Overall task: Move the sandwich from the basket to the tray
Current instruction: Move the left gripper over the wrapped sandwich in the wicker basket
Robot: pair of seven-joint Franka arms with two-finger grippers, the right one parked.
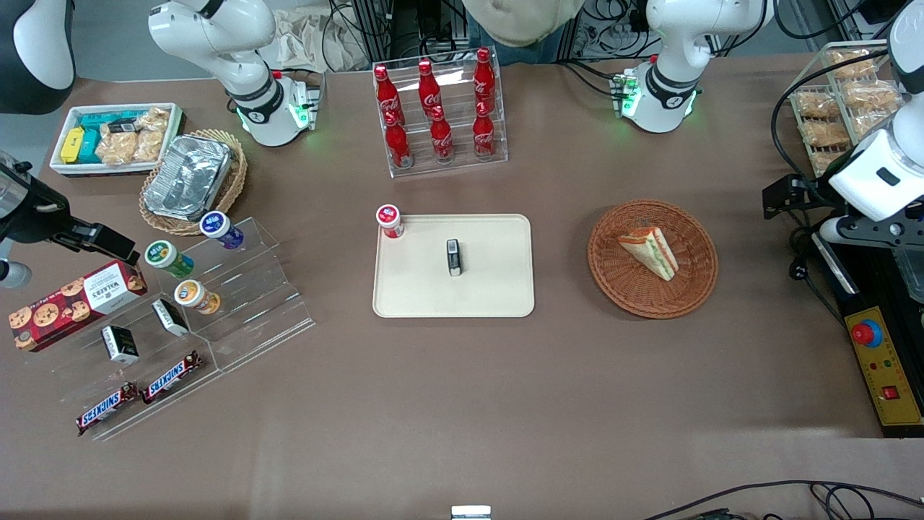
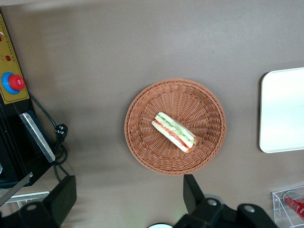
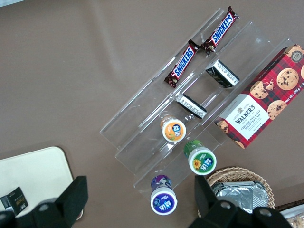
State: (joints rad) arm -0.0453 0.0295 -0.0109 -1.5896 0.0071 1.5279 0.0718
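A brown desk (image 1: 462,404) carries a cream tray (image 1: 498,300) at centre, a wicker basket (image 1: 696,289) toward the working arm's end, a bottle rack (image 1: 442,108) and a clear stepped stand (image 1: 253,303), while the tool (image 2: 128,194) hovers above the basket.

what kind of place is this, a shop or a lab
Likely a robotics lab staged as a snack counter: cola bottles racked, a sandwich in a basket, robot arms. The left hand hovers open above that basket.
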